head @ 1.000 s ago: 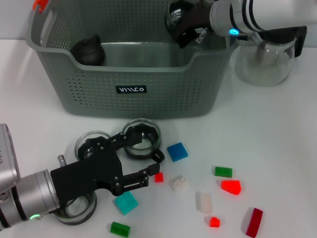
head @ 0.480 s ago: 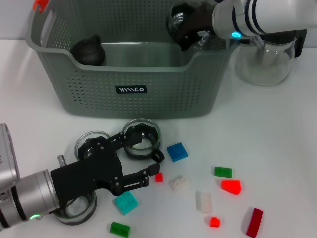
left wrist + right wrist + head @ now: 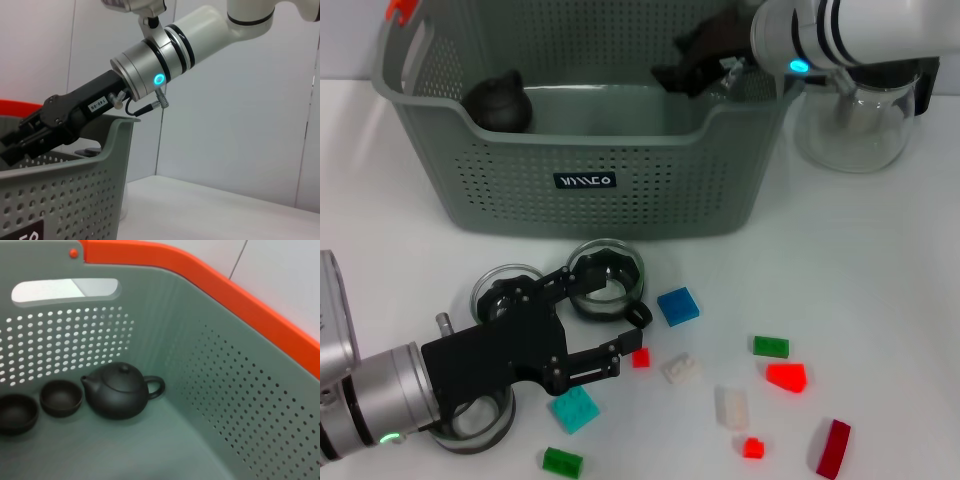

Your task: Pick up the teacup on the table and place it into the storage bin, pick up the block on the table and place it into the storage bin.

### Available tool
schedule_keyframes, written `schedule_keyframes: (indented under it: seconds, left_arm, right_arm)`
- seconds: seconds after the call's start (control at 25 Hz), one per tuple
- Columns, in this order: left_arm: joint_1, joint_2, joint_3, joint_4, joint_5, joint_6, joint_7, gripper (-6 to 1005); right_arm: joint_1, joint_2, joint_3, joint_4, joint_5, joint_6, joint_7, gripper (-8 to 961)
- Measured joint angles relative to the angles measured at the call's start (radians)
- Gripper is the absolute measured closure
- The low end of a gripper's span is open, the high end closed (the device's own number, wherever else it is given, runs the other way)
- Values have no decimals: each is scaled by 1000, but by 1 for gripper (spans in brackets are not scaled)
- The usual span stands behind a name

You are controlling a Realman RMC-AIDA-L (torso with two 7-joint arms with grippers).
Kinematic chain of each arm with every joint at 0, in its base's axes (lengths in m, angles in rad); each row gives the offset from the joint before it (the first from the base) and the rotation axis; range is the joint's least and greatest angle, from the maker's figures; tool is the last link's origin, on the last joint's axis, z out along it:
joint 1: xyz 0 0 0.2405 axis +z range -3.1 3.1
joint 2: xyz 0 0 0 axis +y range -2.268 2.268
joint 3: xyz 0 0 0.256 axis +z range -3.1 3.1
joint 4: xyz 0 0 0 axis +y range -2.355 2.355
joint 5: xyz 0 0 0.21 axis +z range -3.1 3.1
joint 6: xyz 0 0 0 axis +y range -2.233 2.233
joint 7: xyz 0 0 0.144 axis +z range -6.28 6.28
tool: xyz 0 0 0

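Grey-green storage bin (image 3: 590, 150) already holds 2 dark teacups (image 3: 61, 397) beside a teapot (image 3: 121, 390). Right gripper (image 3: 682, 72) hovers inside its rim; its fingers are opening. Left gripper (image 3: 610, 330), spread, would close short of the blue block (image 3: 678, 306) nearby.

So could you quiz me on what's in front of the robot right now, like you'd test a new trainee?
1. True or false: a dark teapot already sits inside the storage bin.
2. Which gripper reaches over the storage bin's rim? A) left gripper B) right gripper C) neither
3. Fill in: the left gripper hovers low over the table beside a glass ____.

Key
1. True; two small dark cups sit next to it.
2. B; the right gripper is over the bin's right half.
3. Cup.
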Motion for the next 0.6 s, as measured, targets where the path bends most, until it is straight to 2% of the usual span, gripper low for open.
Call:
schedule_keyframes:
  seconds: [0.12,0.28,0.44,0.6]
  left_arm:
    - [0,0,0,0,0,1,0,266]
    - [5,1,-11,3,0,6,0,267]
    - [14,2,-19,7,1,7,0,268]
    - [18,2,-27,8,3,11,0,269]
  right_arm:
    - [-24,2,0,-60,5,-19,1,531]
    - [-112,4,0,-249,86,-105,0,435]
    - [-260,2,1,-495,309,-250,-61,339]
    - [-404,-3,16,-639,561,-422,-165,345]
